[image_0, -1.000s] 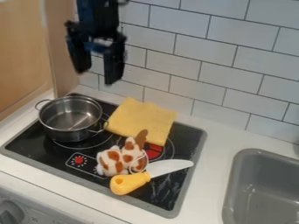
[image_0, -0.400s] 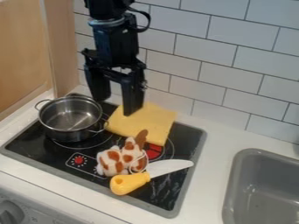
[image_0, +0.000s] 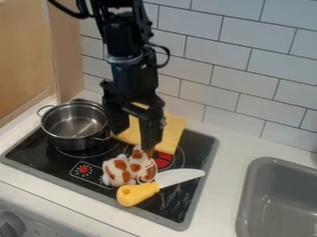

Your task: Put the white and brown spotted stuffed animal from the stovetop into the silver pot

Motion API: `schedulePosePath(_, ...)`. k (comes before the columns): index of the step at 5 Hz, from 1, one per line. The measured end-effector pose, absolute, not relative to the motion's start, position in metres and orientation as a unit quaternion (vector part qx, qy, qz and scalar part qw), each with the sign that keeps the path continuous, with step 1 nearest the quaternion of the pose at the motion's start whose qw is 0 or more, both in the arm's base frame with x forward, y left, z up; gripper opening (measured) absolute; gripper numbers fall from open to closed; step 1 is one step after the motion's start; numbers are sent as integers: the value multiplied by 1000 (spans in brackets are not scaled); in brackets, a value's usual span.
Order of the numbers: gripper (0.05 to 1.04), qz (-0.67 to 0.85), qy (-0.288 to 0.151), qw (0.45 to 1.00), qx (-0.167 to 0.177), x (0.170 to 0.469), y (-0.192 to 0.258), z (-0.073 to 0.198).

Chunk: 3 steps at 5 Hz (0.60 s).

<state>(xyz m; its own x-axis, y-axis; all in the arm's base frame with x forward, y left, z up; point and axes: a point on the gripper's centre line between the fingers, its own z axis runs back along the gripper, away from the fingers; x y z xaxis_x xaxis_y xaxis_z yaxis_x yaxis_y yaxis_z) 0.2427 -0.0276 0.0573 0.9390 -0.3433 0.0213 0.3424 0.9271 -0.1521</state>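
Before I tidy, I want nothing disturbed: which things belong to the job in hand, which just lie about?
Likely the job:
- open gripper
- spotted toy, seemingly nearest it

Lying about:
- knife, beside the toy
- yellow cloth
- metal pot

Kitchen, likely toy or play type: black cooktop (image_0: 37,156) with printed burner rings, set in white worktop (image_0: 230,143); metal pot (image_0: 74,125) on cooktop; grey sink basin (image_0: 278,194) alongside; control knob (image_0: 10,225) on front panel; white tiled wall (image_0: 213,69) behind; wood-toned panel (image_0: 23,55) at left.
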Motion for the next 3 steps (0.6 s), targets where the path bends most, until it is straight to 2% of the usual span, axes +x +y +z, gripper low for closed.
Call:
schedulePosePath(2, 999, -189, 40, 979, -64, 242, -37, 21)
schedulePosePath(3, 956, -198, 46, 977, -60, 245, -44, 11)
